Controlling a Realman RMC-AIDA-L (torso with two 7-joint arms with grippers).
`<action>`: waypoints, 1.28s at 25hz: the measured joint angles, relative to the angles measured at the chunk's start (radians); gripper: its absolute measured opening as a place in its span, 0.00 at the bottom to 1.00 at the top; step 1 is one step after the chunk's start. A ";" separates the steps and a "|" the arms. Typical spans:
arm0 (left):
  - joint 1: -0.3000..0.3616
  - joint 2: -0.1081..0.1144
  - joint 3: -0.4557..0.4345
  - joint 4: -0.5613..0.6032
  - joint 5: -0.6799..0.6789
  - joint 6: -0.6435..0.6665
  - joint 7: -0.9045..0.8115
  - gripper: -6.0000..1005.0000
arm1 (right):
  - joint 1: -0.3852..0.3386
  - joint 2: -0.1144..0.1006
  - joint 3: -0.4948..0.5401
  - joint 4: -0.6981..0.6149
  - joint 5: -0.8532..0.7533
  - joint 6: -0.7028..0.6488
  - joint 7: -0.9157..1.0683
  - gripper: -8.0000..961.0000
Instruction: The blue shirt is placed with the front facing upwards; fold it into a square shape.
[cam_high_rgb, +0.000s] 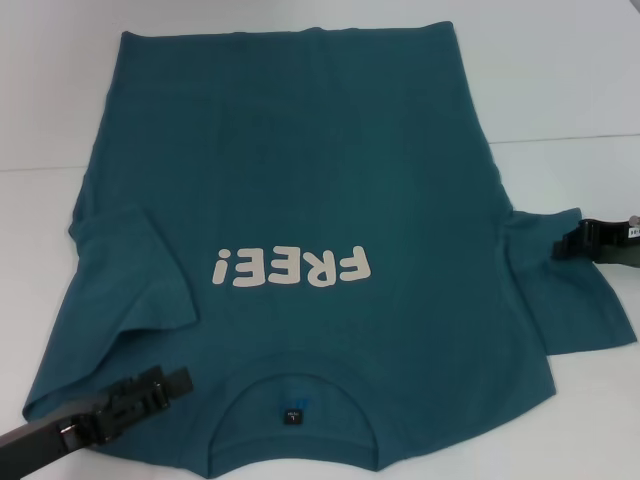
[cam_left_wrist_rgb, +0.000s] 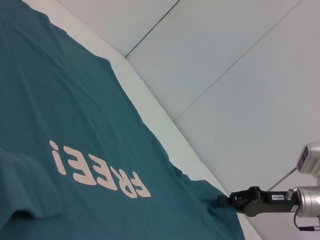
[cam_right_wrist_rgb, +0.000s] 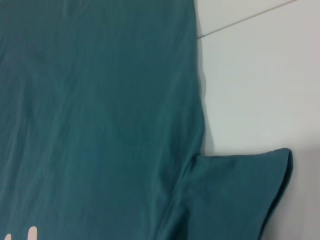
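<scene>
The blue shirt (cam_high_rgb: 330, 190) lay face up on the white table (cam_high_rgb: 570, 80), collar (cam_high_rgb: 293, 405) at six o'clock nearest the robot, hem at twelve, its white lettering (cam_high_rgb: 290, 267) reading upside down in my head view. The left sleeve (cam_high_rgb: 135, 270) was already turned in over the chest at about eight o'clock; the right sleeve (cam_high_rgb: 575, 290) lay spread out at three o'clock. The left gripper (cam_high_rgb: 160, 385) sat at seven o'clock over the shoulder edge; I could not tell whether its fingers were apart or closed. The right gripper (cam_high_rgb: 570, 243) sat at three o'clock at the sleeve's upper edge, and its jaw state was likewise not readable from any view.

Risks, as I judged them: a pinch taking only the top layer would drag the front panel and wrinkle it; a right-sleeve fold unmatched to the left would leave a lopsided shape, not a square; the smooth tabletop might let the whole shirt slide under a pull.

The table was plain white with a thin seam line (cam_high_rgb: 560, 138) running out toward two o'clock; behind it stood a pale panelled wall (cam_left_wrist_rgb: 240, 60).
</scene>
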 joint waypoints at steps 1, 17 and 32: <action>0.000 0.000 0.000 0.000 0.000 0.000 0.000 0.76 | 0.000 0.000 0.000 0.000 0.000 0.000 0.000 0.30; 0.009 0.000 0.000 -0.003 0.000 0.000 0.000 0.76 | -0.035 -0.004 0.000 -0.053 0.000 0.005 0.019 0.02; 0.017 -0.002 0.000 -0.014 0.000 -0.002 0.004 0.76 | -0.031 -0.039 0.006 -0.104 0.000 -0.019 0.058 0.02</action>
